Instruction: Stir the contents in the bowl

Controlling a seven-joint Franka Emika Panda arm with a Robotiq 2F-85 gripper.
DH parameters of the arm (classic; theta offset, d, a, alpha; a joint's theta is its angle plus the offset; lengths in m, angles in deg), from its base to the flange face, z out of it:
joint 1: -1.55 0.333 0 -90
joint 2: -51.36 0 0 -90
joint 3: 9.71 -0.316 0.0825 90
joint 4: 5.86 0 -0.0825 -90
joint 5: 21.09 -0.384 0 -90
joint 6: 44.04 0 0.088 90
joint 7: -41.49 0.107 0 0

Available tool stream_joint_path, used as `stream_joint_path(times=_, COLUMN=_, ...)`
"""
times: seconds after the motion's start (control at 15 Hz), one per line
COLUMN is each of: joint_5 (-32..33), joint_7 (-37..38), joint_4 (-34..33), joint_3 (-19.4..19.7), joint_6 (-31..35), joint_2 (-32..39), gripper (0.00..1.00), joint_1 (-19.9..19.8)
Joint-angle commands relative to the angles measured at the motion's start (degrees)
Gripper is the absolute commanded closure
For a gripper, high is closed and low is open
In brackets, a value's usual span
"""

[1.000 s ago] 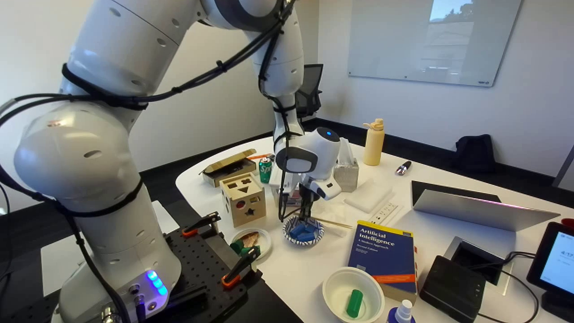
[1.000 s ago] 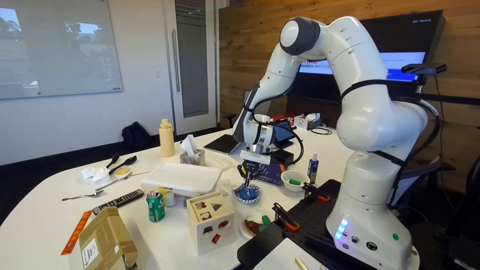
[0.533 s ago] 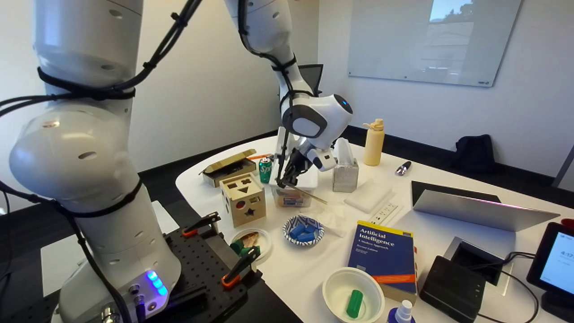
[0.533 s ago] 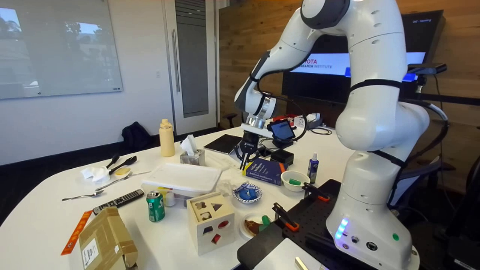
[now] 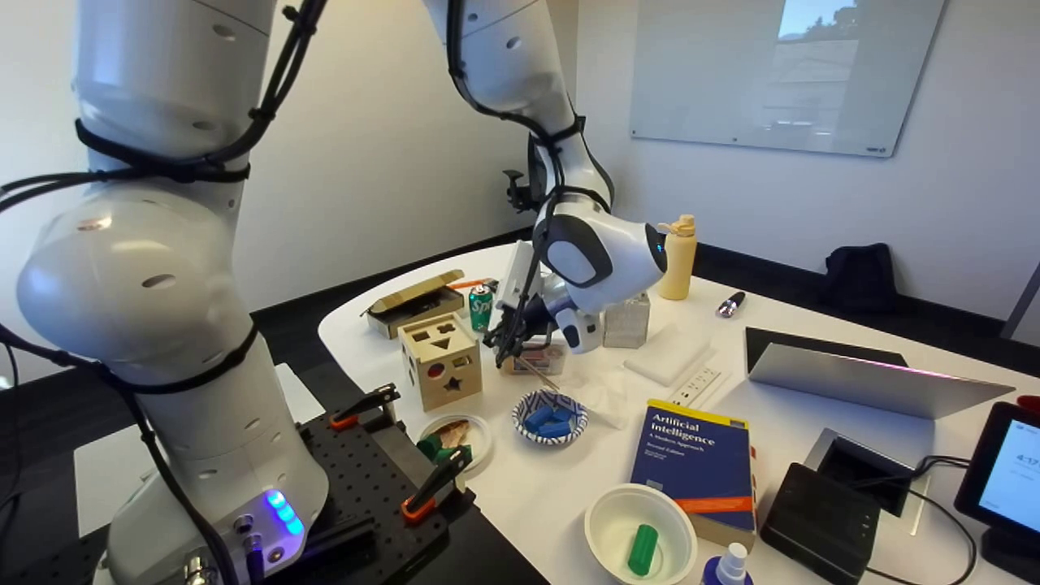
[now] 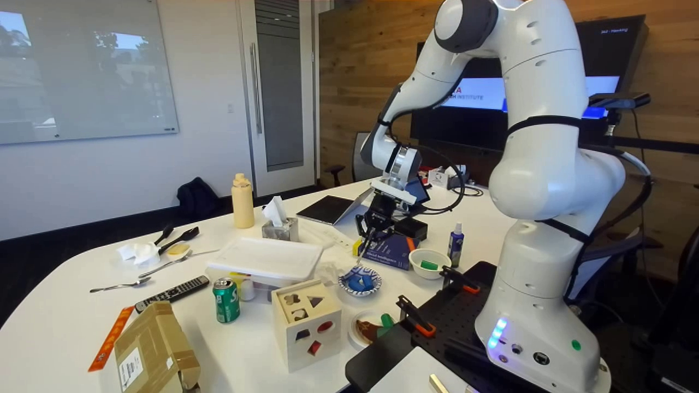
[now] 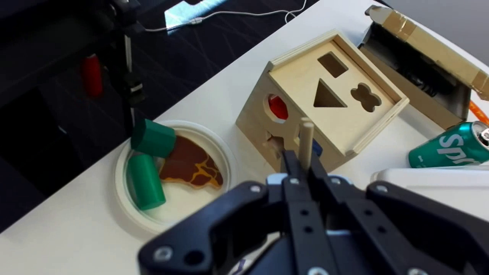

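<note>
The small round bowl with a blue and white patterned rim (image 5: 551, 439) stands on the table and holds several blue blocks (image 5: 555, 426). The bowl (image 6: 360, 293) also shows in another exterior view. My gripper (image 5: 505, 351) is tilted, above and behind the bowl, and shut on a thin wooden stick (image 5: 536, 373). The stick slants down, its lower end at the bowl's far rim; I cannot tell whether it touches. In the wrist view the fingertips (image 7: 301, 164) close round the stick, whose upper end (image 7: 306, 139) sticks out. Only a sliver of the bowl shows there.
A wooden shape box (image 5: 443, 366) stands close beside the gripper. A white plate (image 7: 191, 200) with green blocks lies near the bowl. A lidded plastic bin (image 6: 267, 261), a thick book (image 5: 695, 463) and a white bowl with a green block (image 5: 605, 532) stand around.
My gripper has risen from upright over the bowl, tilted over and backed away from it. In the last half second it has lowered, bringing the stick's lower end to the bowl's rim.
</note>
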Motion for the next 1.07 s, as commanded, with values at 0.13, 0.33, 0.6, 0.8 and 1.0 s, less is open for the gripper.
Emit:
stream_joint_path(times=0.13, joint_5=-4.86, joint_7=-6.94, joint_4=-4.96, joint_3=1.25, joint_6=-2.28, joint_2=10.5, gripper=0.98, joint_1=0.9)
stream_joint_path(times=0.33, joint_5=-4.93, joint_7=-7.34, joint_4=-6.68, joint_3=1.38, joint_6=-2.8, joint_2=13.0, gripper=0.98, joint_1=1.05)
stream_joint_path(times=0.6, joint_5=-4.41, joint_7=-5.72, joint_4=-7.29, joint_3=2.04, joint_6=-3.48, joint_2=13.84, gripper=0.98, joint_1=1.26)
stream_joint_path(times=0.8, joint_5=-4.14, joint_7=-4.64, joint_4=-7.07, joint_3=2.53, joint_6=-3.09, joint_2=13.19, gripper=0.98, joint_1=1.7)
stream_joint_path(times=1.0, joint_5=-3.96, joint_7=-4.17, joint_4=-7.5, joint_3=2.81, joint_6=-2.25, joint_2=13.1, gripper=0.98, joint_1=2.19)
